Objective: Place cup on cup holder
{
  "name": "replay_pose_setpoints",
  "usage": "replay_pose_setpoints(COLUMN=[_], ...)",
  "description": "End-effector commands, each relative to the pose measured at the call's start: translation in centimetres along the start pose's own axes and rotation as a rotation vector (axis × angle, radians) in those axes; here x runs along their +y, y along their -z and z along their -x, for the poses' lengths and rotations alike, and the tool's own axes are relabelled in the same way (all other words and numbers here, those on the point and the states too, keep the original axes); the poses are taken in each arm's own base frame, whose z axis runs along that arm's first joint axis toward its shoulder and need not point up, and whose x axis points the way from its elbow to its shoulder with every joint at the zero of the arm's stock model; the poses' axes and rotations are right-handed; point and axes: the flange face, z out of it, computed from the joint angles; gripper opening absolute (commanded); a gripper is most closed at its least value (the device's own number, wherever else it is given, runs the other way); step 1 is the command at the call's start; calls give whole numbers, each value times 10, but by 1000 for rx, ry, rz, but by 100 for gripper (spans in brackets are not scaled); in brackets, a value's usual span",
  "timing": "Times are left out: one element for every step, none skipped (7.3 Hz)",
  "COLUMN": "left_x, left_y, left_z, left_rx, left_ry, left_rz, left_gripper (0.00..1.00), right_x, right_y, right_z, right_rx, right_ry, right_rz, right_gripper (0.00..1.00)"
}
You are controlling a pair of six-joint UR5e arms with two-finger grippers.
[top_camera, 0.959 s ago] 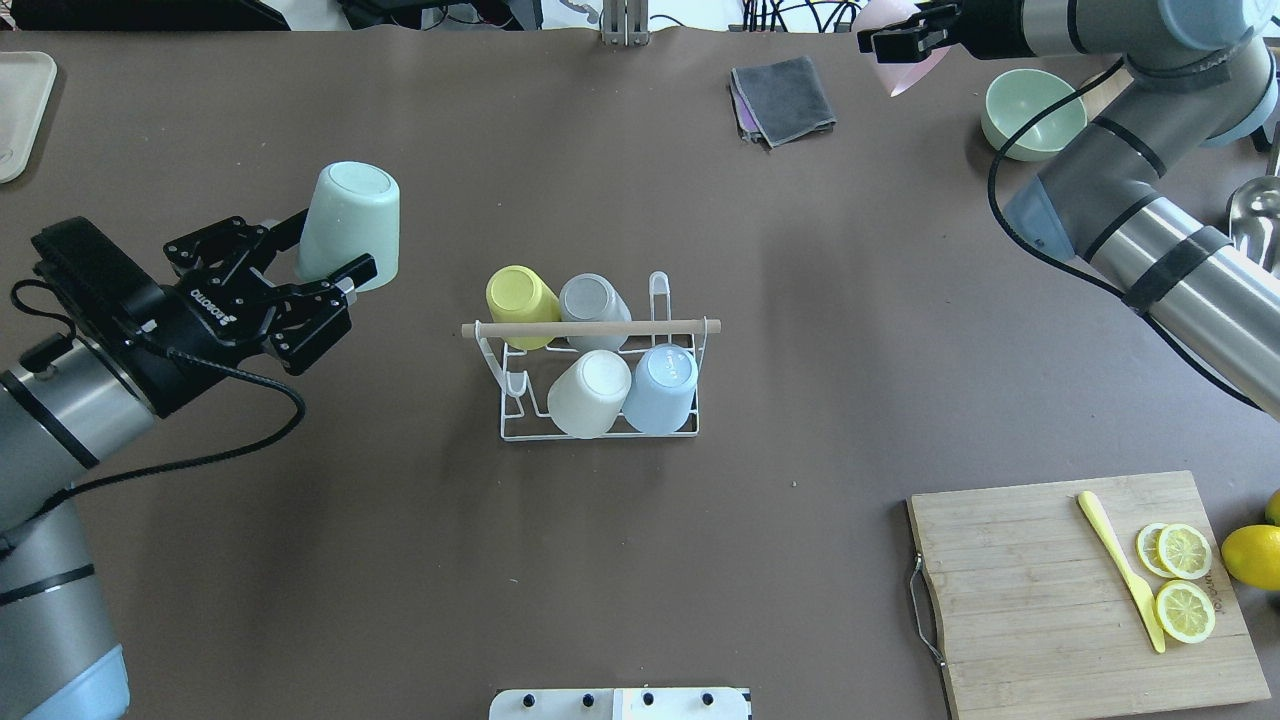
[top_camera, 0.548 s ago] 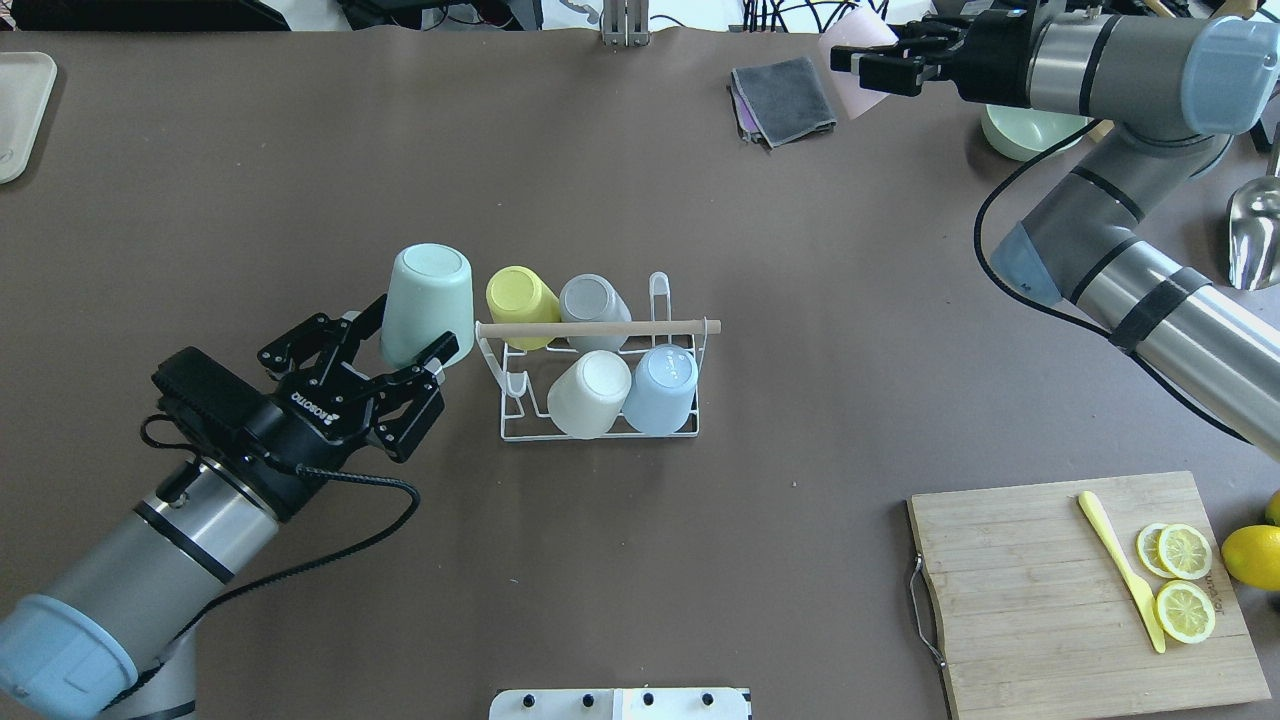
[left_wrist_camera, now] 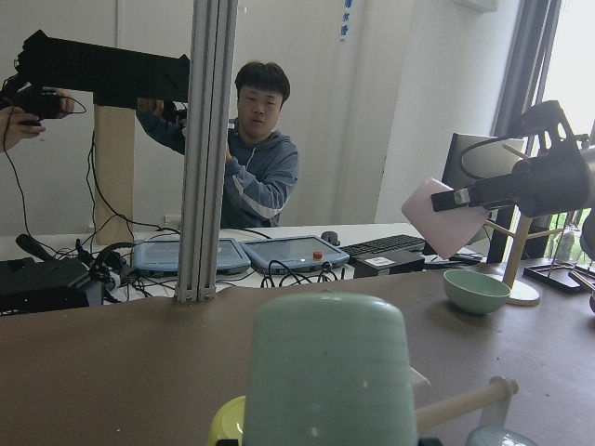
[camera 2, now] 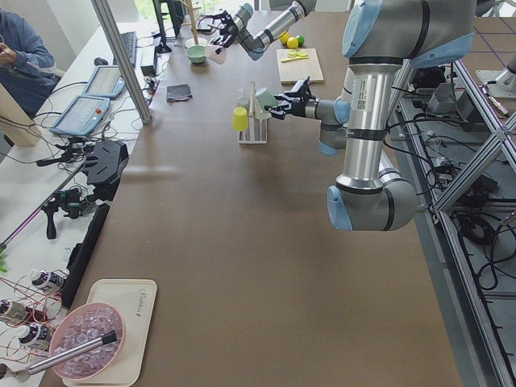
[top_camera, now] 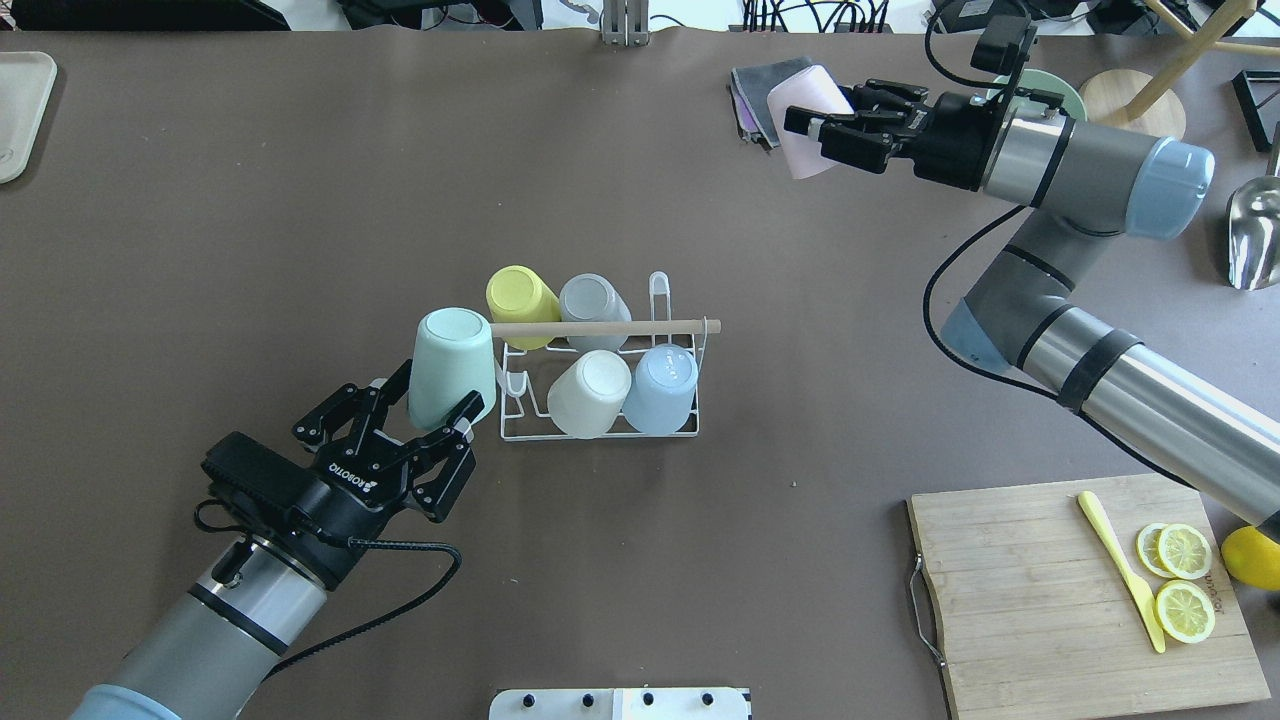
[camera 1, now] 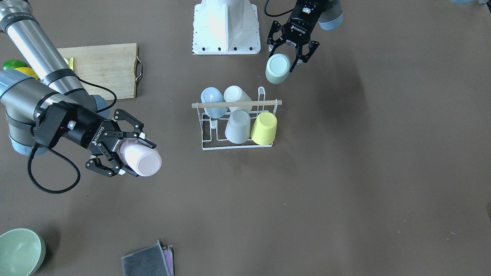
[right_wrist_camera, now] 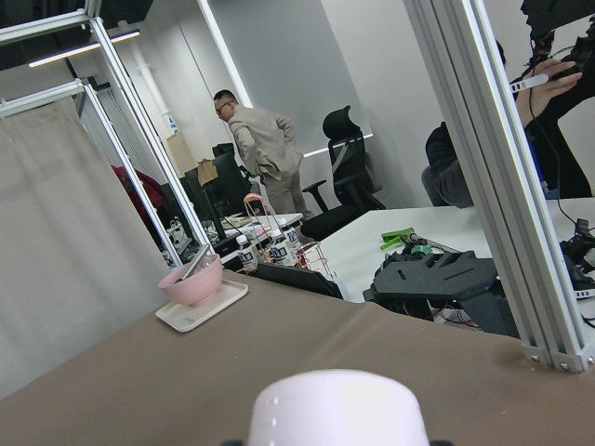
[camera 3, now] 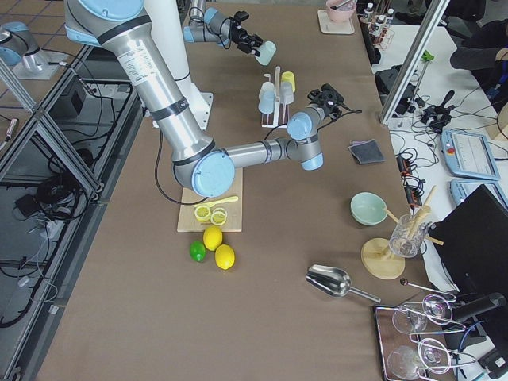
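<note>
Your left gripper (top_camera: 437, 395) is clamped on the mint-green plastic cup (top_camera: 452, 360), held upside-down just beside the white wire cup holder (top_camera: 640, 327) so it'll slip over a prong. Your right gripper (top_camera: 822, 137) is grasping the pale pink cup (top_camera: 812, 88) well apart, probably queued.

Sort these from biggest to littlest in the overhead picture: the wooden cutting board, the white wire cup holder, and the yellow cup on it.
1. The rectangular wooden cutting board.
2. The white wire cup holder with its wooden rod.
3. The upside-down yellow cup.
The cup sits raised, nearer the camera, yet it looks smallest anyway.
</note>
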Motion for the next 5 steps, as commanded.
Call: replay_pose_setpoints(left_x=[8, 1, 10, 16, 21], left_y=[-31, -38, -44, -50, -56], left_z=[12, 13, 12, 9, 5], left_rx=[-58, -75, -83, -97, -105], left_ry=[4, 13, 10, 13, 8], left_rz=[-29, -53, -47, -51, -54], left_gripper=[2, 1, 2, 2, 2], right_x=[14, 23, 24, 20, 32], right_y=[-12, -23, -35, -39, -46], right_z=[25, 41, 52, 55, 58], right_rx=[-76, -103, -117, -122, -109], right_ry=[-24, -60, -68, -59, -55], right_rz=[-104, -155, -172, -178, -187], right_gripper=[0, 0, 0, 0, 0])
